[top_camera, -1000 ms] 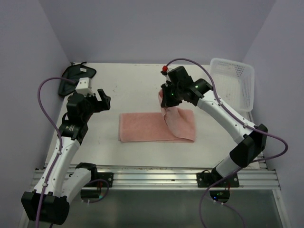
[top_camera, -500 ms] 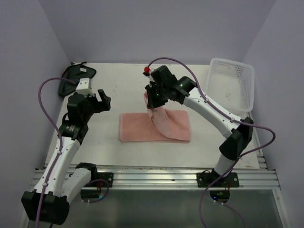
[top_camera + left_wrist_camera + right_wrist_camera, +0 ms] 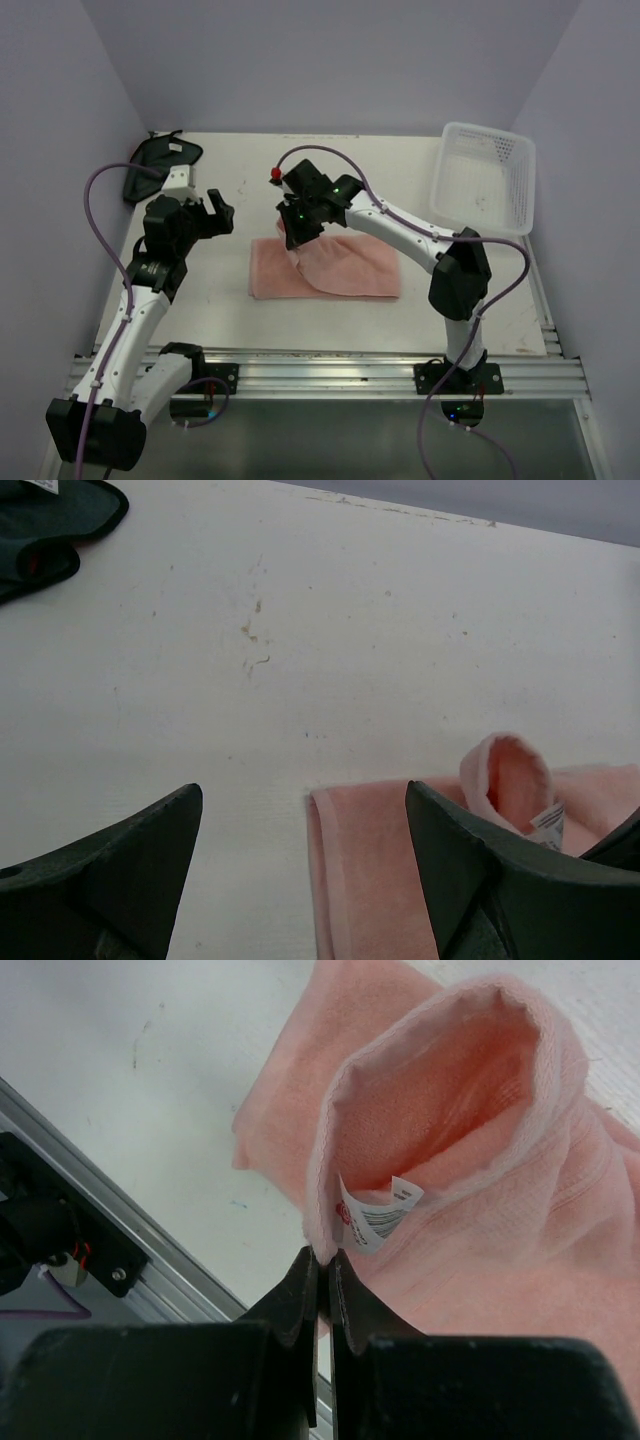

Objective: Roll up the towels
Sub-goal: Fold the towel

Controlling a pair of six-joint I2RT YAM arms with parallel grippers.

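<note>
Salmon-pink towel is lying on the bench, one end being held up by the closed right jaws; left jaws are standing open, empty. Only the hem tip is being pinched, so it could be pulled free mid-roll.

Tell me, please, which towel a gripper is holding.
The salmon-pink towel, its edge pinched by the right gripper; the dark cloth lies in the far-left corner.

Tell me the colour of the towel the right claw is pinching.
Salmon pink. The towel shows best in the right wrist view.
</note>
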